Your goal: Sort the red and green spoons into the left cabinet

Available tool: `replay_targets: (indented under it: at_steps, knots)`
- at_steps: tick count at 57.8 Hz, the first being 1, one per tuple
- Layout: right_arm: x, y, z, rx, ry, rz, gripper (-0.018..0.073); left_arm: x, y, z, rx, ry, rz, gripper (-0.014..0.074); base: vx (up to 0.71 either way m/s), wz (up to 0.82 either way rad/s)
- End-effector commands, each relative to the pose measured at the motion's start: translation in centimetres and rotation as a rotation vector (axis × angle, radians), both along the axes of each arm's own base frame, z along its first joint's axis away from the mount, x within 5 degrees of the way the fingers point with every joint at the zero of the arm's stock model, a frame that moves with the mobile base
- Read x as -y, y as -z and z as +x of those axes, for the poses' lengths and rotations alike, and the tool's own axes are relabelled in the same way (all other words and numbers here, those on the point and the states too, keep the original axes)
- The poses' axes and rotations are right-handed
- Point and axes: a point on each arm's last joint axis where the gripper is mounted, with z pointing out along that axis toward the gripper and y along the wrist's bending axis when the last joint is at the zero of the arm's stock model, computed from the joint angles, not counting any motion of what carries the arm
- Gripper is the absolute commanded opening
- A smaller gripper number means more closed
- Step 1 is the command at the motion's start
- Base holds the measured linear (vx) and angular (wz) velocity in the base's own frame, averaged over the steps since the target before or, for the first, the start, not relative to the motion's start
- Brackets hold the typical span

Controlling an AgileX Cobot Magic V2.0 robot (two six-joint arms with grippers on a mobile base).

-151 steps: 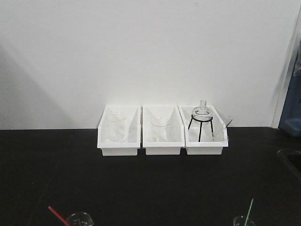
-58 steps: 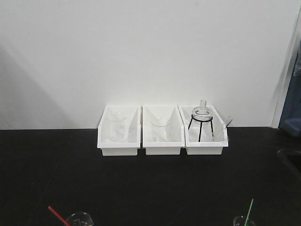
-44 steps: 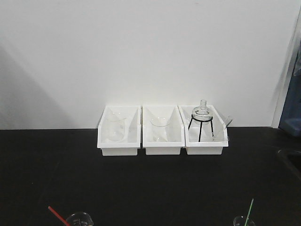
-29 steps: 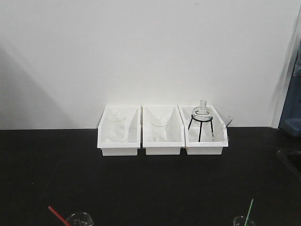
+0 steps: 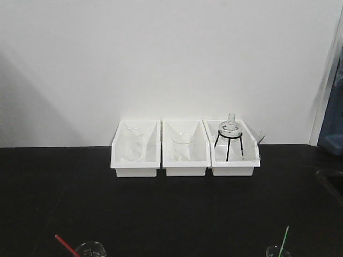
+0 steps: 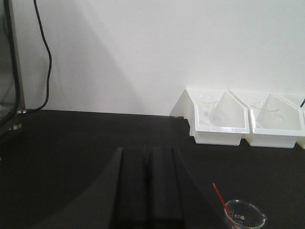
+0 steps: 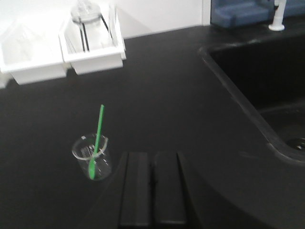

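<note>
The red spoon (image 5: 65, 243) stands slanted in a small glass beaker (image 5: 90, 249) at the bottom left of the black counter. It also shows in the left wrist view (image 6: 219, 196), to the right of my left gripper (image 6: 148, 151), which is shut and empty. The green spoon (image 5: 284, 237) stands in another small beaker (image 5: 277, 251) at the bottom right. In the right wrist view the green spoon (image 7: 98, 136) and its beaker (image 7: 92, 156) are just left of my right gripper (image 7: 152, 155), also shut and empty. The left cabinet is out of view.
Three white plastic bins (image 5: 185, 170) stand against the back wall with glassware; the right one holds a flask on a black tripod (image 5: 230, 140). A sunken black sink (image 7: 267, 76) lies right of the right gripper. A grey upright frame (image 6: 5, 71) and cable are at the far left.
</note>
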Motion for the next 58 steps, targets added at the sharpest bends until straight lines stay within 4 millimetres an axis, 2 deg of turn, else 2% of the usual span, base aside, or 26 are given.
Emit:
replay_targets:
  at_steps: [1,11,28,32,39,47,54,58]
  knots:
    - [0.0,-1.5,1.0,0.076,-0.014,-0.039,0.0025,0.1,-1.6,0.3,0.081,0.013,-0.008,0.0046,0.00,0.00]
    - [0.0,-1.7,1.6,0.107,-0.025,-0.040,0.0092,0.1,-1.5,0.6,0.059,0.013,-0.008,0.0136,0.00,0.00]
    - [-0.1,-1.9,1.8,0.130,-0.031,-0.041,0.0293,0.1,-0.7,1.8,-0.034,0.010,-0.007,0.0425,0.00,0.00]
    - [-0.1,-1.9,1.8,0.132,-0.031,-0.041,0.0337,0.1,-0.7,2.0,-0.030,0.012,-0.008,0.0460,0.00,0.00]
    - [-0.1,-2.1,1.9,0.157,-0.034,-0.037,0.0397,0.2,-0.9,2.5,-0.008,0.018,-0.034,0.0470,0.00,0.00]
    - [-0.3,-3.0,2.3,0.256,-0.053,-0.041,0.0414,0.2,-0.7,3.5,-0.025,0.021,-0.082,0.0470,0.00,0.00]
    - [-0.4,-3.0,3.6,0.281,-0.072,-0.041,0.0414,0.3,0.0,5.0,-0.082,0.020,-0.102,0.0470,0.00,0.00]
    - [-0.4,-2.4,4.7,0.243,-0.078,-0.037,0.0414,0.3,0.3,5.9,-0.097,0.022,-0.114,0.0470,0.00,0.00]
